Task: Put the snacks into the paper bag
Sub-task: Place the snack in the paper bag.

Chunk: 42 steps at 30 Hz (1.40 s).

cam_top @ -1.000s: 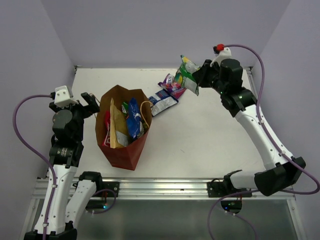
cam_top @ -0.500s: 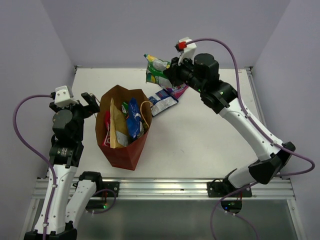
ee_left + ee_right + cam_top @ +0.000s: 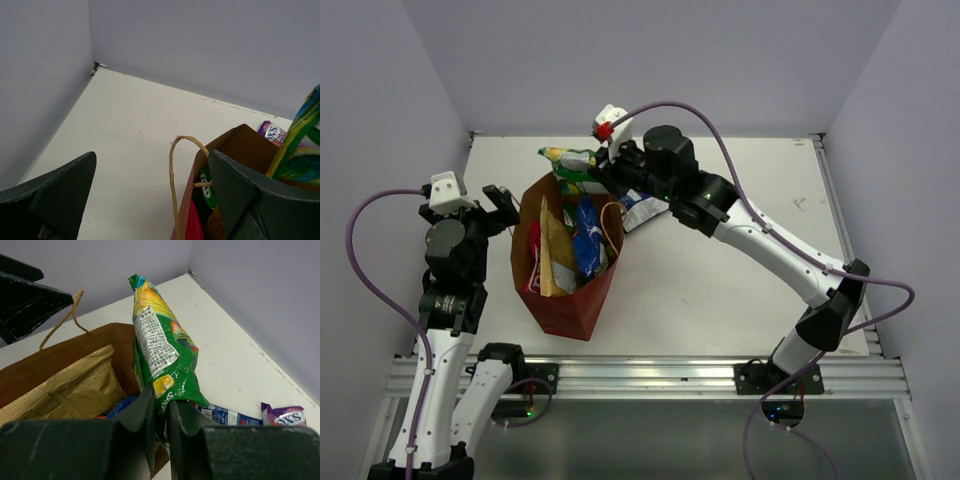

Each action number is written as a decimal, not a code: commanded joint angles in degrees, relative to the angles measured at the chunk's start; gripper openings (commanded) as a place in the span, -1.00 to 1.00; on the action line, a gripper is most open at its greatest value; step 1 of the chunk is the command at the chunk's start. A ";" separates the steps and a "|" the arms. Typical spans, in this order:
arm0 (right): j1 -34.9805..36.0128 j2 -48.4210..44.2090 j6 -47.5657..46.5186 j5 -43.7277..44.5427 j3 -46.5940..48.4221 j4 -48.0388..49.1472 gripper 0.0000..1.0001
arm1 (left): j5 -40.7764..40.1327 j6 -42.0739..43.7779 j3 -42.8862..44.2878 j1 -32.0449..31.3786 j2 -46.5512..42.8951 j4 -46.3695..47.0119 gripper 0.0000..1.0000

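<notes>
The brown paper bag (image 3: 567,300) with red sides stands open at the left, holding a tan-gold packet (image 3: 556,255), a blue packet (image 3: 588,238) and a pink-red one. My right gripper (image 3: 600,172) is shut on a green snack packet (image 3: 570,162) and holds it over the bag's far rim; the right wrist view shows the packet (image 3: 157,347) pinched between the fingers above the bag (image 3: 60,357). My left gripper (image 3: 503,205) is open beside the bag's left side, around its loop handle (image 3: 180,165). A blue-white packet (image 3: 645,205) lies to the right of the bag.
A small purple-pink packet (image 3: 282,416) lies on the table near the blue-white one (image 3: 227,415), also visible in the left wrist view (image 3: 272,132). Walls enclose the white table on three sides. A metal rail (image 3: 650,375) runs along the near edge.
My right arm has swung left from the far right of the table, carrying the green packet to above the bag's far rim. The left arm has not moved.
</notes>
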 commanded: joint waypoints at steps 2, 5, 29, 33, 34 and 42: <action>1.48 1.79 -4.16 -2.13 4.49 5.36 -1.00 | 0.48 0.90 -0.33 -0.45 -0.19 2.75 0.94; 2.36 3.11 -5.04 -2.31 4.94 4.91 -1.00 | 0.48 0.90 -0.42 -0.45 -0.10 2.75 0.94; 2.71 4.70 -4.08 -2.32 2.04 3.24 -0.09 | 0.31 0.90 -0.42 -0.45 -0.45 2.75 0.94; 2.71 3.82 -3.82 -1.18 1.60 3.24 0.10 | 0.22 0.90 -0.33 -0.45 -0.45 2.75 0.94; 2.71 3.38 -3.64 -0.74 1.43 3.24 0.14 | 0.13 0.90 -0.33 -0.45 -0.45 2.66 0.94; 2.63 -0.57 -1.88 9.80 -2.62 5.26 0.42 | 0.13 0.90 -0.33 -0.45 -0.45 2.66 0.94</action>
